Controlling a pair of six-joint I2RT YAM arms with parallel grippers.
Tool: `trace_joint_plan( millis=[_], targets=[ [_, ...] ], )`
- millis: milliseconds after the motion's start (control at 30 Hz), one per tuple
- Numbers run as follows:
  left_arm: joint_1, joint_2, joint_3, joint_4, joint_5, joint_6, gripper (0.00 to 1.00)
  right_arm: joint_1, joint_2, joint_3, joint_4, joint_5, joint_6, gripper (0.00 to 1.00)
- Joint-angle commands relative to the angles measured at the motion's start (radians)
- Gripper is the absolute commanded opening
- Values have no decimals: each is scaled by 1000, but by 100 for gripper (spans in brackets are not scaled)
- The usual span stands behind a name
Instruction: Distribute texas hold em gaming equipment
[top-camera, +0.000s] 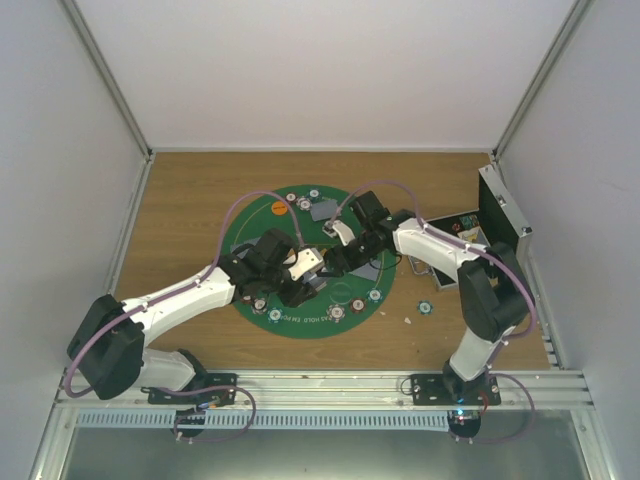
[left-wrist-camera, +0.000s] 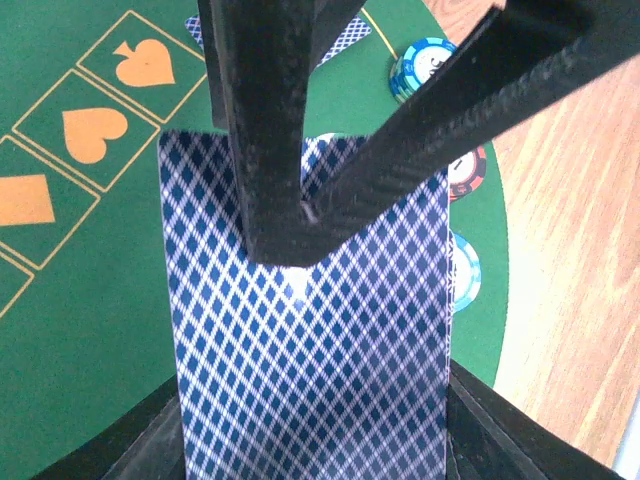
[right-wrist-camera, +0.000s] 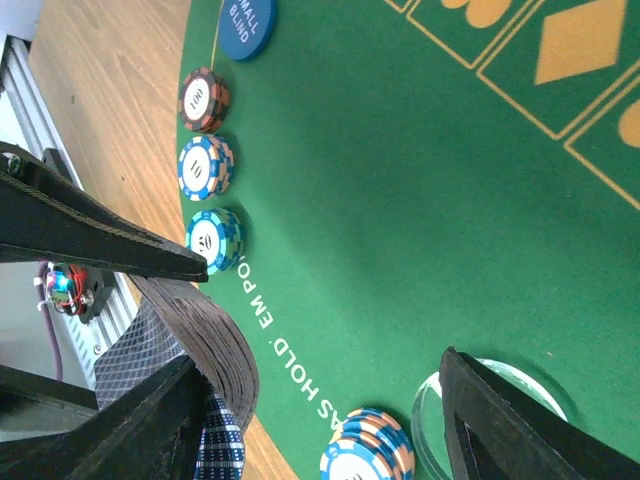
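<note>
Blue-backed cards (left-wrist-camera: 310, 380) gripped by left jaws; right jaws parted; blue disc (right-wrist-camera: 246, 25) marked "BLIND".

Blue diamond-backed card deck (left-wrist-camera: 310, 380) over green mat (left-wrist-camera: 80, 330), chip stacks (right-wrist-camera: 212, 240), blue disc (right-wrist-camera: 245, 25) at its rim

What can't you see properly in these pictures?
Cards: left wrist view shows only patterned backs; fronts face away.
Chips: top view, numbers too small.
Case: top view, the right arm covers part of its inside.
Blue disc: right wrist view, top edge cuts off part of it.
</note>
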Motion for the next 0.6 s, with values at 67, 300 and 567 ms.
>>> trace_joint_plan(
  millis=[67, 300, 567],
  targets=[
    [-6, -30, -1, 48, 2, 7, 56, -22, -21, -20, -25, -44, -33, 59],
    [-6, -27, -4, 47, -2, 7, 56, -20, -44, -36, -5, -130, -31, 34],
    [-6, -31, -8, 44, -17, 1, 56, -23, -89, -53, -21, -82, -27, 2]
  ],
)
